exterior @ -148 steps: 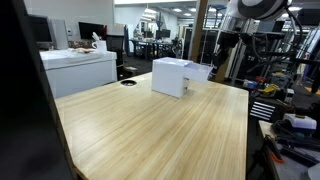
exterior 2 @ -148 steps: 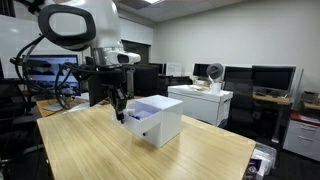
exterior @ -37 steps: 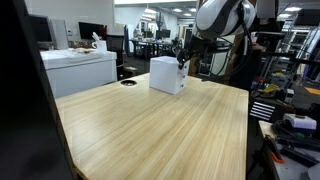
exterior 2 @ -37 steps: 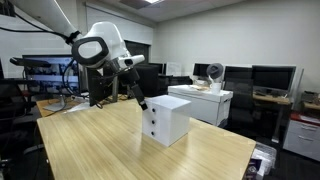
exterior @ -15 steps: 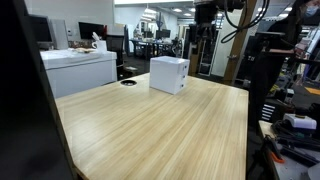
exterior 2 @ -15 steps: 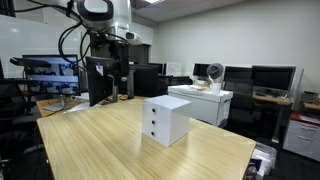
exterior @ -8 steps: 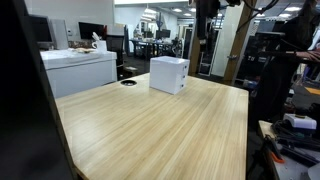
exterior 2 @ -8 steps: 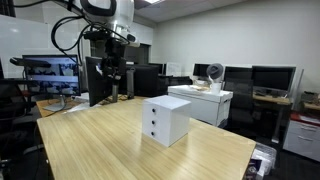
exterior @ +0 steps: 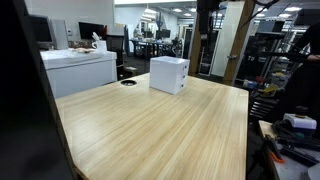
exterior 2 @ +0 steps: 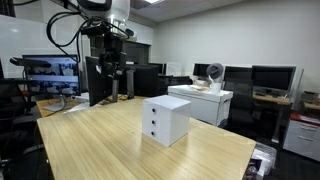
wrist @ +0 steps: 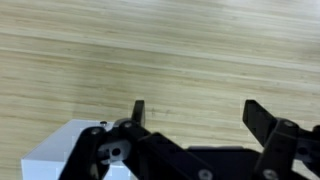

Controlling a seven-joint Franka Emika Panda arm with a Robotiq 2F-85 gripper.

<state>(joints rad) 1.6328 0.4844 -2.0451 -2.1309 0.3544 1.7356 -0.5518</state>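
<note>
- the pincer (wrist: 200, 116) is hanging with its two fingers (wrist: 262, 117) spread wide apart, and only bare wood is showing between them in the wrist view.
- in an exterior view the pincer (exterior 2: 115, 90) is now hovering high over the table edge nearest the arm; 2.5 s ago it was leaning down against the white drawer box, and over the last half second it is barely shifting.
- the white drawer box (exterior 2: 165, 120) is standing upright on the table (exterior 2: 90, 150), not far from that same edge and well apart from the pincer; the wrist view is catching only its corner (wrist: 55, 155).
- its three drawers are sitting flush now, whereas 9.9 s ago one was pulled out.
- a small black cable grommet is set into the table near the table's far edge, apart from the box.
</note>
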